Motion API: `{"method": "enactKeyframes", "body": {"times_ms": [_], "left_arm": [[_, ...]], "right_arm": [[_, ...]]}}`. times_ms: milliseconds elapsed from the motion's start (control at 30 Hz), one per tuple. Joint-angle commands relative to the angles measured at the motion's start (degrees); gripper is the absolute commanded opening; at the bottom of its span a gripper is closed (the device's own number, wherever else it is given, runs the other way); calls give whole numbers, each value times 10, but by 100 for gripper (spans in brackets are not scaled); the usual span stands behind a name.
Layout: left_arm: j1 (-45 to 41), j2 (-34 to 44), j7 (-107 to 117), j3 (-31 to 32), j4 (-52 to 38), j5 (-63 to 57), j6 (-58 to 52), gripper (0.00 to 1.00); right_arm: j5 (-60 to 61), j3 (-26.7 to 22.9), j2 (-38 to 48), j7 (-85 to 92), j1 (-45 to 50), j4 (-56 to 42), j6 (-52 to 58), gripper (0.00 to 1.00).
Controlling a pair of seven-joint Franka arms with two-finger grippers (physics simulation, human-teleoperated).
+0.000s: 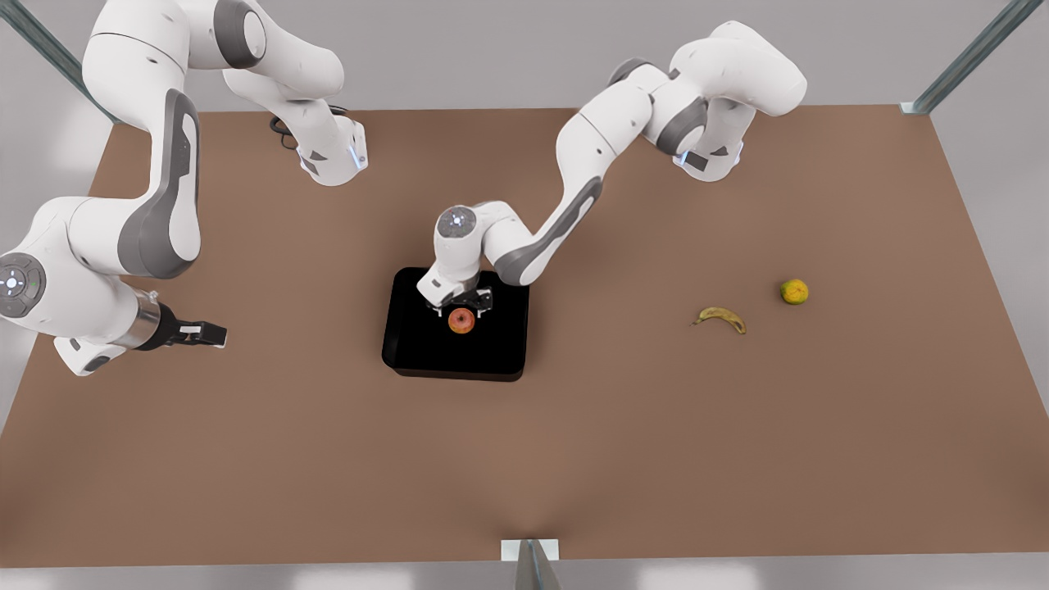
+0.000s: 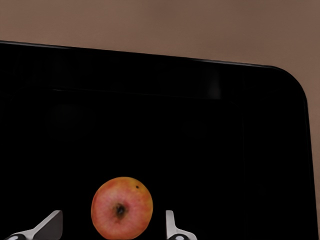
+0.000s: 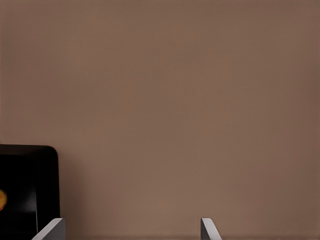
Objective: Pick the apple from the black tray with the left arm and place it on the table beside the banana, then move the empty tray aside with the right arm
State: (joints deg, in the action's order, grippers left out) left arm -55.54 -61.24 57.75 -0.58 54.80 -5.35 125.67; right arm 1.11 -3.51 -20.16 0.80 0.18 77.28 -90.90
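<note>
The red-orange apple (image 1: 461, 321) lies in the middle of the glossy black tray (image 1: 422, 344), near the centre of the brown table (image 1: 656, 451). My left gripper (image 1: 461, 306) hangs just over it, open. In the left wrist view its fingertips (image 2: 172, 226) stand on either side of the apple (image 2: 121, 208) without touching it. The banana (image 1: 722, 318) lies on the table toward the front view's right. My right gripper (image 1: 202, 334) waits open high over the table at the front view's left. The right wrist view catches a corner of the tray (image 3: 30, 185).
A yellow-green round fruit (image 1: 794, 291) sits just beyond the banana, toward the front view's right. Metal posts stand at the table's corners (image 1: 967, 57) and at its near edge (image 1: 531, 565). Bare tabletop lies between the tray and the banana.
</note>
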Motion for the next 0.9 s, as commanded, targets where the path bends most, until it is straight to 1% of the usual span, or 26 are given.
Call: {"method": "enactKeyframes", "body": {"times_ms": [0, 367, 600, 867], "left_arm": [[0, -3, 56, 1, 0, -4, 12, 100], [1, -35, 57, -6, 0, -13, 42, 100], [0, -44, 57, -6, 0, -13, 60, 100], [-11, -44, 61, -4, 4, -13, 54, 100]], "right_arm": [[0, 0, 0, 0, 0, 0, 0, 100], [0, 0, 0, 0, 0, 0, 0, 100], [0, 0, -1, -1, 1, 0, 0, 100], [0, 1, -1, -1, 1, 0, 0, 100]]}}
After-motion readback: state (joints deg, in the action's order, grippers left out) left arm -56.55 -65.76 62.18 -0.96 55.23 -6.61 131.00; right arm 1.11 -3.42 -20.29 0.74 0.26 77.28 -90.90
